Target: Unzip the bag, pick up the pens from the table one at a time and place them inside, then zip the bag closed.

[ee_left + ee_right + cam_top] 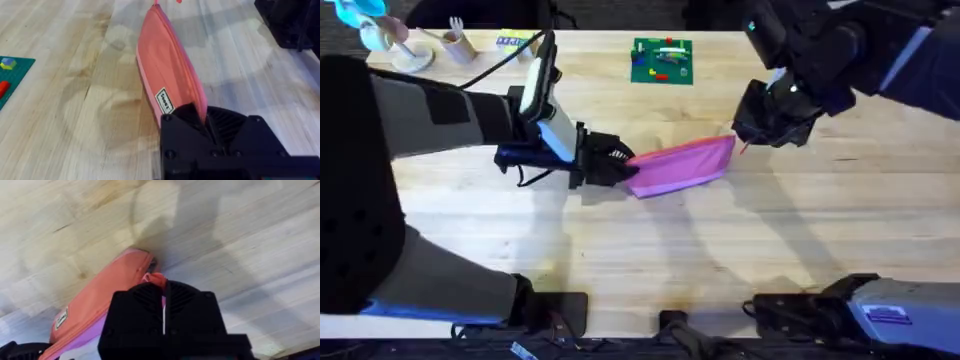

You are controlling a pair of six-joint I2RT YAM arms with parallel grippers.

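Two robot arms meet at a pink bag (685, 165) held up above the middle of the table (650, 260). From the left, the left gripper (620, 165) has its black fingers pinched closed on the bag's near end — beside a small white label (164, 100). At the far right end, the right gripper (752, 135) is clamped on something small and red-orange, possibly the zipper pull (155, 279).
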